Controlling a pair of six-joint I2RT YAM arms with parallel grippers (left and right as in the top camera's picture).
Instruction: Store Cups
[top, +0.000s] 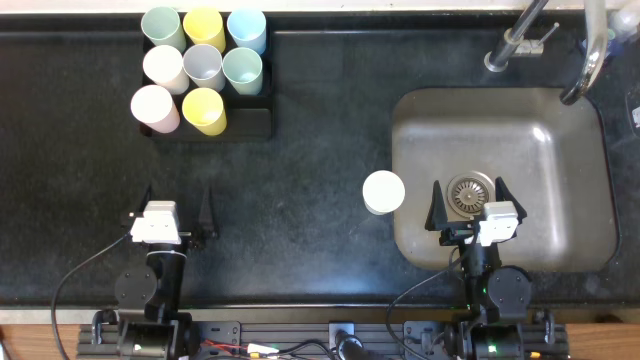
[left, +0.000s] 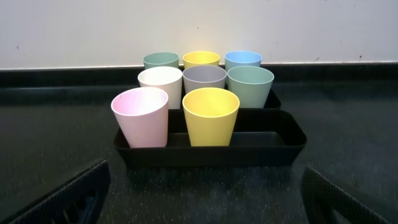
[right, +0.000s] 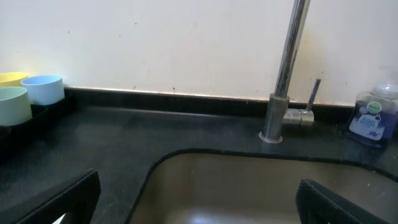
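Observation:
A black tray (top: 250, 124) stands at the counter's far left and holds several pastel cups upright, among them a pink cup (top: 155, 108) and a yellow cup (top: 204, 110) in its front row. The front right slot is bare. In the left wrist view the tray (left: 211, 155) faces me, pink cup (left: 142, 117) and yellow cup (left: 211, 116) nearest. A lone white cup (top: 383, 192) stands on the counter beside the sink's left rim. My left gripper (top: 170, 205) is open, near the front edge. My right gripper (top: 470, 205) is open, over the sink's near side.
The steel sink (top: 500, 130) takes up the right side, with a faucet (top: 520, 35) behind it and a blue soap bottle (right: 373, 115) at the far right. Dark countertop (top: 320, 130) lies between tray and sink.

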